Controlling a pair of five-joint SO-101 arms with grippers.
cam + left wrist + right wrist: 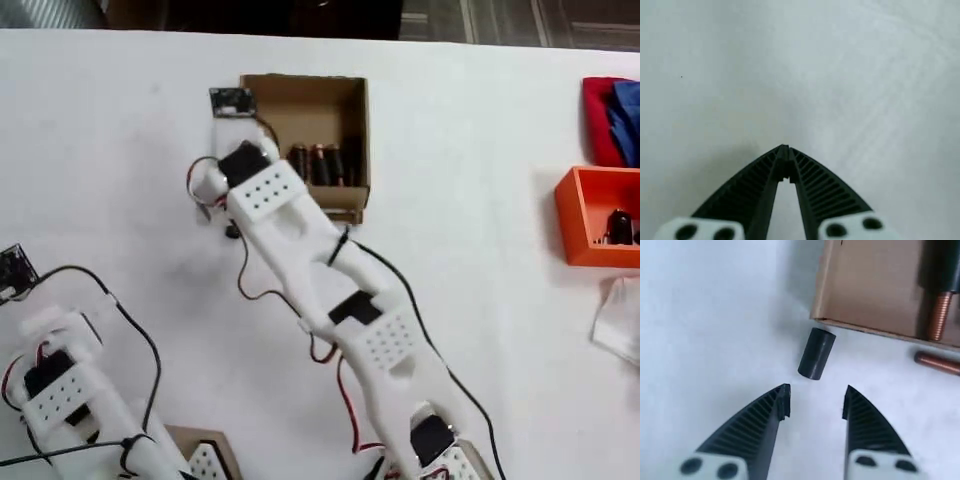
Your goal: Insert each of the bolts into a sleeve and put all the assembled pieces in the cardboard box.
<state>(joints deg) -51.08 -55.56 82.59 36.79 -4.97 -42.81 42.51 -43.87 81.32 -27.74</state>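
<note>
Partly done: assembled pieces (325, 163) in the cardboard box (290, 115), one sleeve (816, 353) and bolt (936, 363) loose just outside, right jaws apart, left jaws together.

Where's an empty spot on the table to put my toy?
Bare white table lies between the brown cardboard box and the orange plastic tray, and also left of the box. It's crowded at the box's near corner: right gripper, black cylindrical sleeve, copper bolt.

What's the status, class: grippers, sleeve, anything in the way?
Right gripper open, just short of the black sleeve on the table beside the box. Left gripper shut, empty. Loose bolt nearby, not in the way.
</note>
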